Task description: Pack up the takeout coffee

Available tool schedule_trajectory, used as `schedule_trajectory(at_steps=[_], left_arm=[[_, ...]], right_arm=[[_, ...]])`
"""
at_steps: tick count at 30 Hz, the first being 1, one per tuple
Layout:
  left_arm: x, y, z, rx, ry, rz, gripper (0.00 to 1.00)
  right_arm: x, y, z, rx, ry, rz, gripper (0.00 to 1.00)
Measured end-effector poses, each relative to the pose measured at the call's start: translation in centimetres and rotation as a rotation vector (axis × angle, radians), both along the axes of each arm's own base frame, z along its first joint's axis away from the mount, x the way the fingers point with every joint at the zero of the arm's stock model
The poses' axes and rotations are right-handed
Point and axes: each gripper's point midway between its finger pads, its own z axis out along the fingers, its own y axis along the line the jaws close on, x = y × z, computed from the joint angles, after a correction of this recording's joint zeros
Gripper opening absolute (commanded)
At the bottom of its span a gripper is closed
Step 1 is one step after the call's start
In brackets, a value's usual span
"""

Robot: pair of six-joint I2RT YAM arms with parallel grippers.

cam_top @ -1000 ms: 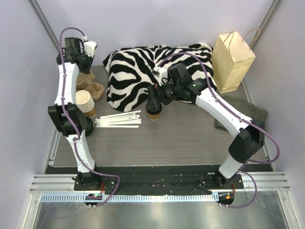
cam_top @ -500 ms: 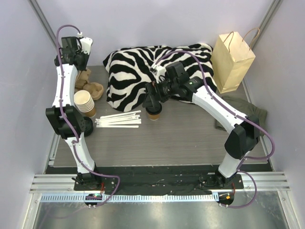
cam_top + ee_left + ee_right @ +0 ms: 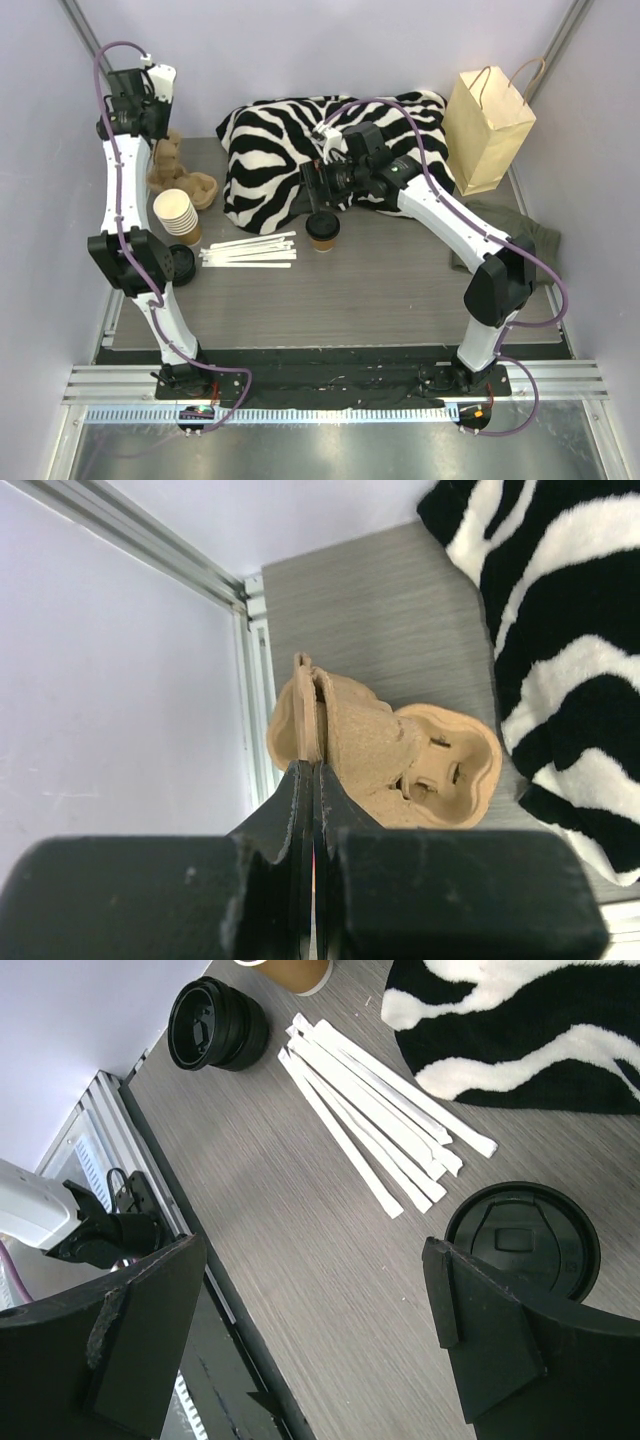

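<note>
The takeout coffee (image 3: 322, 228), a brown paper cup under a black lid, stands on the table in front of the zebra blanket. Its lid (image 3: 522, 1240) shows beside my right finger in the right wrist view. My right gripper (image 3: 318, 190) (image 3: 315, 1260) hovers open just behind and above the cup, with nothing between its fingers. At the far left my left gripper (image 3: 158, 138) (image 3: 312, 768) is shut on the upturned edge of a tan pulp cup carrier (image 3: 178, 172) (image 3: 400, 750).
A kraft paper bag (image 3: 487, 125) stands at the back right, with a green cloth (image 3: 510, 235) in front of it. A zebra blanket (image 3: 290, 140) fills the back middle. A stack of lidless cups (image 3: 178, 212), loose black lids (image 3: 182, 262) (image 3: 215, 1025) and white paper sticks (image 3: 250, 250) (image 3: 370, 1100) lie at the left.
My right gripper has drawn up and back off the coffee, which now stands in plain view. The left arm has swung back and to the left, still pinching the carrier.
</note>
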Motion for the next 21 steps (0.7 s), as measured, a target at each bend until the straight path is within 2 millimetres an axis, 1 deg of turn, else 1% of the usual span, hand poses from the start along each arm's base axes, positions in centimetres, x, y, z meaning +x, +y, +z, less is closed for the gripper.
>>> schedule_trajectory(at_steps=[2, 4, 7, 9, 11, 13, 14, 18, 21], left_arm=[[0.1, 0.2, 1.0, 0.011, -0.023, 0.011, 0.0], [0.1, 0.6, 1.5, 0.026, -0.037, 0.029, 0.0], [0.1, 1.0, 1.5, 0.061, -0.043, 0.039, 0.0], [-0.1, 1.0, 0.9, 0.088, -0.026, 0.035, 0.0], [-0.5, 0.8, -0.4, 0.113, 0.006, 0.02, 0.0], [-0.7, 0.0, -2.1, 0.124, 0.047, -0.009, 0.0], [-0.5, -0.4, -2.4, 0.127, 0.048, -0.024, 0.0], [-0.2, -2.3, -2.6, 0.109, 0.046, -0.07, 0.0], [-0.2, -2.7, -2.7, 0.088, 0.045, -0.079, 0.0]], right_arm=[[0.2, 0.1, 0.0, 0.005, 0.003, -0.004, 1.0], [0.2, 0.1, 0.0, 0.006, 0.006, -0.005, 1.0], [0.3, 0.1, 0.0, 0.008, 0.005, -0.005, 1.0], [0.3, 0.1, 0.1, 0.009, 0.004, -0.005, 1.0], [0.3, 0.2, 0.1, 0.011, 0.004, -0.004, 1.0], [0.4, 0.3, 0.1, 0.014, 0.009, -0.005, 1.0], [0.5, 0.4, 0.0, 0.015, 0.011, -0.006, 1.0], [0.7, 0.6, -0.1, 0.018, 0.02, -0.009, 1.0], [0.8, 0.6, -0.1, 0.019, 0.018, -0.009, 1.0]])
